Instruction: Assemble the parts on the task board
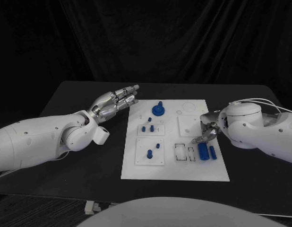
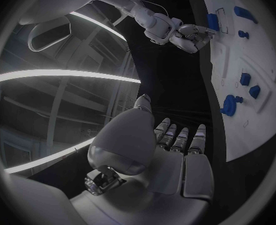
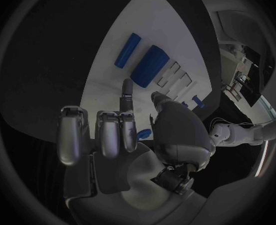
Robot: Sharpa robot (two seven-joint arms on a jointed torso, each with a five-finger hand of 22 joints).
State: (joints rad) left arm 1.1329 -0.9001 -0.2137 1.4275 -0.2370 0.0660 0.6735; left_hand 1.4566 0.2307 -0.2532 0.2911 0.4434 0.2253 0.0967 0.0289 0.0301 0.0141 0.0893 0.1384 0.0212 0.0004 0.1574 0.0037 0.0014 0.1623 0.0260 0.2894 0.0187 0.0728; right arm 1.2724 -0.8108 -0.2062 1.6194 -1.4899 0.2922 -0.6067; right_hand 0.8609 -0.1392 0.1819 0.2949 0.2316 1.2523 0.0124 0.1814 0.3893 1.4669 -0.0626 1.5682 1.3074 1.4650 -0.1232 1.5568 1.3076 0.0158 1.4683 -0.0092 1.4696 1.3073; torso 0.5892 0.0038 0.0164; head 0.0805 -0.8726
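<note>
The white task board (image 1: 176,163) lies mid-table. My left hand (image 1: 116,100) hovers open beside its far left corner, fingers stretched out flat and holding nothing; its palm (image 2: 175,157) faces the board (image 2: 262,120). My right hand (image 1: 207,131) hangs over the board's right edge, one finger pointing down and the others curled. Nothing sits pinched between its thumb and curled fingers. Just in front of it lie a thick blue cylinder (image 1: 203,152) and a slim blue rod (image 1: 213,152). A round blue knob piece (image 1: 158,110) stands at the far side.
Small blue pegs (image 1: 148,128) stand in the board's middle left block, and two more (image 1: 149,153) in the near left block. Empty rectangular slots (image 1: 181,151) lie beside the thick cylinder. Bare black table (image 1: 84,165) surrounds the board.
</note>
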